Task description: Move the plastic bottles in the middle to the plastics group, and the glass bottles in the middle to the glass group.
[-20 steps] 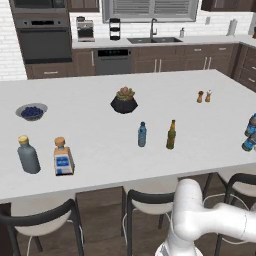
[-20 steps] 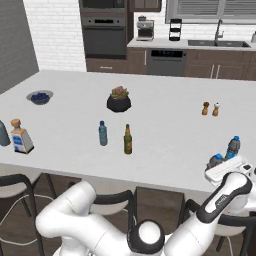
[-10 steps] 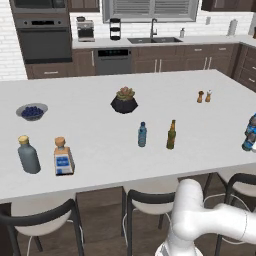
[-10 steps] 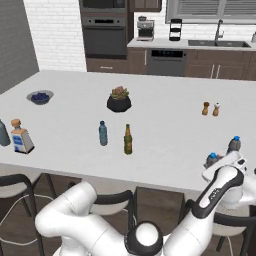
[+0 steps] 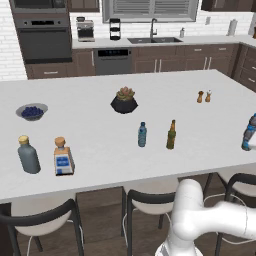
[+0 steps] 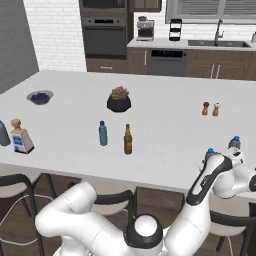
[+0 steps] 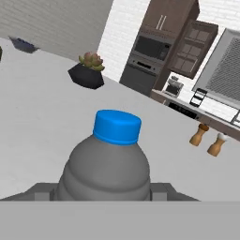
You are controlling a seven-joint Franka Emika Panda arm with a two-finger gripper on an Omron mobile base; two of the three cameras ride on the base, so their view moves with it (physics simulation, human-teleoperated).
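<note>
White counter [image 5: 100, 150], blue-capped clear water bottle [image 7: 110, 161], olive-green bottle [image 5: 171, 135] with yellowish label, grey gold-capped bottle [image 5: 28, 155]

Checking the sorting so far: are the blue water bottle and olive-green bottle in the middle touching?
Apart. The left base view shows bare counter between the blue water bottle and olive-green bottle.

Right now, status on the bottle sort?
Gripper shut on a blue-capped water bottle, at the plastics group. Middle still holds one water bottle and the green bottle. Nothing blocking.
</note>
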